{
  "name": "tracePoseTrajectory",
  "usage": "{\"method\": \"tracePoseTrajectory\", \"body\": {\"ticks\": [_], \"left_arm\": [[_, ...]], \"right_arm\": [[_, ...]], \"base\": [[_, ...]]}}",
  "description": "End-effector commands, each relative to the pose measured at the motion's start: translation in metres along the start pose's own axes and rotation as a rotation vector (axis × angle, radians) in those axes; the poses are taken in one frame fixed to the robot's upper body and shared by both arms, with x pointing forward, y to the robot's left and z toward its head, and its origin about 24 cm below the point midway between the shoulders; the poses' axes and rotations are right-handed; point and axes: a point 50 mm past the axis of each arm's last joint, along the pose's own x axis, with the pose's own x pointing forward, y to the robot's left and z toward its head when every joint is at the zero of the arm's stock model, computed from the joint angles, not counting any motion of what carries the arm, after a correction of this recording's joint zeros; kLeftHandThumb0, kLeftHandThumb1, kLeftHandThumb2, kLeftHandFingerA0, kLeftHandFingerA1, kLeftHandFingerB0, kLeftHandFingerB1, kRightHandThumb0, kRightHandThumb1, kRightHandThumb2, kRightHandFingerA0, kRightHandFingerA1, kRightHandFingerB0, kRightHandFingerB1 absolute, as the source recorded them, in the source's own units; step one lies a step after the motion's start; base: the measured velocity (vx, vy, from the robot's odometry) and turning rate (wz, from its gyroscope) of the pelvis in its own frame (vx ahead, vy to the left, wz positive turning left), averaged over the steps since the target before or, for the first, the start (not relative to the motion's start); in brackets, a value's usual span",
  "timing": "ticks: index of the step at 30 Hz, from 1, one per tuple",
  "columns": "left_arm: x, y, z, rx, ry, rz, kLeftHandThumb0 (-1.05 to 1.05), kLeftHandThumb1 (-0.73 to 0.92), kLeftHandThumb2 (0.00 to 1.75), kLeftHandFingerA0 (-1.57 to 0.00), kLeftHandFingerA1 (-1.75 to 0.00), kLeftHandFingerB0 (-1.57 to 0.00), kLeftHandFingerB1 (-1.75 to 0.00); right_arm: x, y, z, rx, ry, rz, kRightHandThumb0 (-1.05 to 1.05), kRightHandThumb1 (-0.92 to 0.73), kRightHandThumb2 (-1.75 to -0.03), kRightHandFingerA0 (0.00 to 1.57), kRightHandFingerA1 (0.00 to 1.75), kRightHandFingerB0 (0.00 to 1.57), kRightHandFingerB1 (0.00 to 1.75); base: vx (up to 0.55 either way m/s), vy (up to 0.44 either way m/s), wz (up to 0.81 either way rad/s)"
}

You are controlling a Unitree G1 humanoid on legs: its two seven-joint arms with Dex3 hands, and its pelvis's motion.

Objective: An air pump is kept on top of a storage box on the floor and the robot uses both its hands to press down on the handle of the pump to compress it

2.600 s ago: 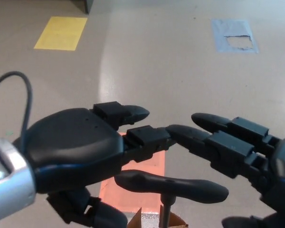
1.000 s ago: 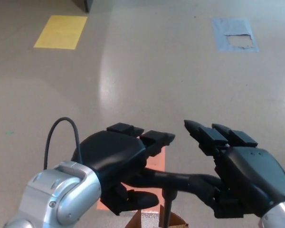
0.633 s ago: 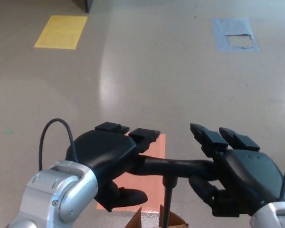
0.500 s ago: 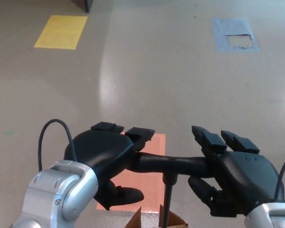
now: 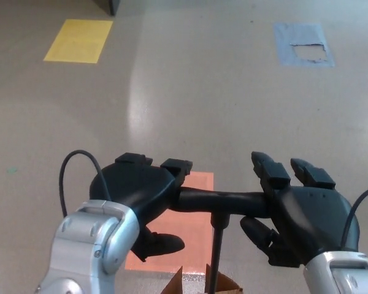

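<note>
My left hand [image 5: 141, 191] at 9 o'clock and right hand [image 5: 306, 211] at 3 o'clock rest open on the ends of the handle [image 5: 224, 201], which I expect is rigid.

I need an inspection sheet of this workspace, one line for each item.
Surface: beige floor with orange rectangle.
Job's things: black T-shaped pump handle on thin rod; brown cardboard flaps below.
Clutter: nothing seen.
Hands: left hand rests open on the handle's left end; right hand lies on its right end.
Cables: black cable loop at left wrist; second black cable at right wrist.
Surroundings: yellow floor rectangle, grey taped patch.
</note>
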Motion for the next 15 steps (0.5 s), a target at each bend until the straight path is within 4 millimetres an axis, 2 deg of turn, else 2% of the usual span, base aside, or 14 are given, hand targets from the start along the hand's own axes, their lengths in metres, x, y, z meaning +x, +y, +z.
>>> {"method": "tracePoseTrajectory", "body": {"ticks": [1,6,7,8,9,10,14,15], "left_arm": [[0.004,-0.006,0.002,0.076,0.056,-0.030,-0.77,0.52,0.88,-0.02,-0.36,-0.02,-0.22],[0.015,-0.030,-0.002,0.098,0.094,-0.124,-0.71,0.52,0.87,-0.04,-0.40,0.00,-0.25],[0.018,-0.034,-0.003,0.100,0.102,-0.132,-0.67,0.67,0.60,-0.09,-0.34,-0.04,-0.21],[0.019,-0.035,-0.003,0.100,0.105,-0.135,-0.67,0.67,0.60,-0.09,-0.34,-0.04,-0.21],[0.020,-0.037,-0.004,0.101,0.108,-0.139,-0.69,0.66,0.61,-0.08,-0.34,-0.03,-0.22],[0.024,-0.041,-0.006,0.104,0.116,-0.150,-0.75,0.53,0.88,-0.05,-0.40,0.00,-0.25],[0.028,-0.047,-0.009,0.100,0.125,-0.169,-0.74,0.54,0.89,-0.06,-0.40,-0.01,-0.27],[0.029,-0.049,-0.009,0.096,0.125,-0.179,-0.71,0.70,0.61,-0.08,-0.34,-0.05,-0.22]], "right_arm": [[0.006,0.004,-0.005,-0.062,0.055,0.046,-0.76,-0.83,-1.09,0.00,0.20,0.00,0.21],[0.013,0.024,-0.010,-0.065,0.097,0.155,-0.66,-0.73,-1.00,0.00,0.23,0.00,0.25],[0.015,0.028,-0.012,-0.068,0.102,0.178,-0.65,-0.72,-1.00,0.00,0.23,0.00,0.25],[0.015,0.030,-0.013,-0.069,0.104,0.186,-0.65,-0.72,-1.00,0.00,0.23,0.00,0.25],[0.016,0.032,-0.013,-0.066,0.108,0.201,-0.67,-0.74,-1.01,0.00,0.21,0.00,0.23],[0.018,0.037,-0.014,-0.060,0.111,0.232,-0.67,-0.74,-1.01,0.00,0.21,0.00,0.23],[0.021,0.045,-0.013,-0.048,0.095,0.285,-0.69,-0.77,-1.03,0.00,0.22,0.00,0.23],[0.022,0.048,-0.012,-0.045,0.093,0.302,-0.69,-0.77,-1.03,0.00,0.22,0.00,0.23]], "base": [[0.00,0.000,0.00],[0.00,0.000,0.00],[0.00,0.000,0.00],[0.00,0.000,0.00],[0.00,0.000,0.00],[0.00,0.000,0.00],[0.00,0.000,0.00],[0.00,0.000,0.00]]}}
